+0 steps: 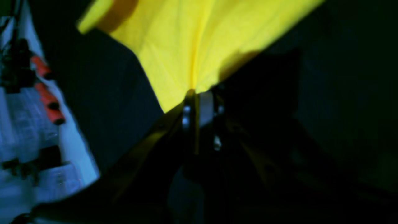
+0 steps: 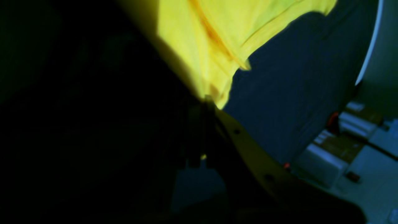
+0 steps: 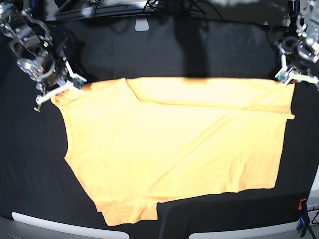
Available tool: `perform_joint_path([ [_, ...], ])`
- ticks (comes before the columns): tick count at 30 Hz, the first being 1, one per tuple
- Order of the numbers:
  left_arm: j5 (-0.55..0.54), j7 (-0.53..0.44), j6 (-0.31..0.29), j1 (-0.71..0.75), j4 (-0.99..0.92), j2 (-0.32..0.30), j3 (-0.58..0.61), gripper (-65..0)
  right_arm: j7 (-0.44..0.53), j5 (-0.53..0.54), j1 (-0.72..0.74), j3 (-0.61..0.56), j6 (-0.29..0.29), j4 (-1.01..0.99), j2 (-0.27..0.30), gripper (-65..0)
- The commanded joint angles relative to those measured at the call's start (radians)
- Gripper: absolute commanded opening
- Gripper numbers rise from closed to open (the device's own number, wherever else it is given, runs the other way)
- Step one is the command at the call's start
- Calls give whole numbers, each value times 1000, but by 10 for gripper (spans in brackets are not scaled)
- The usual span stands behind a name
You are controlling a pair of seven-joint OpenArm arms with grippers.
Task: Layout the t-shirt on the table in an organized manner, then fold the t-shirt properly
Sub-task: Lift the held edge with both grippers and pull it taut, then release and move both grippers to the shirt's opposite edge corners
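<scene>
Black cloth covers the table (image 3: 164,55) from edge to edge, a dark ground on which the t-shirt (image 3: 174,154) lies spread across the middle, with its far strip already doubled over toward the near side as a lengthwise fold. At the left of the base view, the right gripper (image 3: 59,88) sits at the shirt's far corner there; its wrist camera shows the jaws closed tight on a pinch of yellow cloth, from which creases fan outward. At the right of the base view, the left gripper (image 3: 288,75) holds the opposite far corner, jaws likewise clamped on the fabric edge, as its own wrist camera confirms. Both arms grip the two ends of the same folded edge, probably so that it can be carried level and taut, keeping the fold line straight. Red clamps (image 1: 46,93) pin the cloth at the table's edge.
</scene>
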Motion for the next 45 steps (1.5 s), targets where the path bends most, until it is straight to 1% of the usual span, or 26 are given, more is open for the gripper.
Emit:
perform_joint_path([
  [1, 6, 8, 14, 31, 29, -35, -11, -650, -36, -14, -19, 21, -9, 31, 38, -650],
  [3, 5, 28, 14, 89, 64, -66, -11, -650, -102, -22, -75, 43, -9, 60, 63, -650],
  [5, 5, 52, 16, 140, 92, -88, -11, -650, -124, -24, -134, 72, -9, 78, 81, -650],
  [7, -6, 59, 40, 186, 109, -104, -11, -650, -129, -24, -199, 106, -9, 95, 94, -650],
  [8, -15, 60, 57, 207, 116, -107, -11, -650, -132, -24, -234, 126, -9, 103, 97, -650],
  [9, -17, 60, 61, 226, 121, -107, -11, -650, -134, -24, -269, 148, -9, 111, 97, -650],
  [12, -17, 60, 61, 280, 133, -106, -11, -650, -133, -24, -373, 213, -13, 140, 97, -650],
  [17, -16, 66, 61, 361, 160, -106, -12, -650, -130, -24, -526, 321, -37, 167, 93, -650],
  [21, -16, 67, 61, 407, 188, -106, -13, -650, -130, -24, -622, 374, -48, 178, 94, -650],
  [24, -16, 71, 61, 422, 199, -106, -13, -650, -130, -24, -645, 381, -59, 178, 84, -650],
  [25, -16, 71, 61, 422, 199, -105, -13, -650, -130, -24, -645, 381, -75, 178, 75, -650],
  [27, -17, 75, 62, 418, 199, -105, -13, -650, -133, -19, -645, 381, -156, 178, 52, -650],
  [29, -16, 98, 63, 416, 201, -102, -13, -650, -134, -16, -645, 381, -164, 178, 32, -650],
  [31, -16, 135, 62, 417, 211, -103, -13, -650, -135, -13, -645, 381, -164, 178, 27, -640],
  [32, -16, 157, 62, 417, 219, -103, -13, -618, -143, 2, -645, 381, -164, 178, 28, -585],
  [34, -16, 201, 62, 417, 242, -103, -13, -415, -175, 10, -645, 381, -164, 179, 28, -486],
  [35, -16, 222, 62, 417, 256, -103, -13, -344, -175, 10, -645, 381, -164, 182, 28, -454],
  [36, -16, 242, 62, 419, 270, -103, -13, -309, -175, 10, -645, 381, -164, 187, 28, -441],
  [39, -14, 320, 51, 419, 325, -104, -13, -304, -211, 10, -645, 381, -163, 220, 29, -440],
  [41, -8, 366, 42, 419, 365, -116, -13, -304, -234, -1, -645, 381, -163, 251, 35, -440],
  [43, -9, 420, 43, 419, 405, -146, -13, -304, -262, -30, -645, 384, -163, 284, 45, -440],
  [45, -11, 465, 47, 419, 439, -190, -18, -304, -266, -62, -645, 398, -169, 313, 52, -440],
])
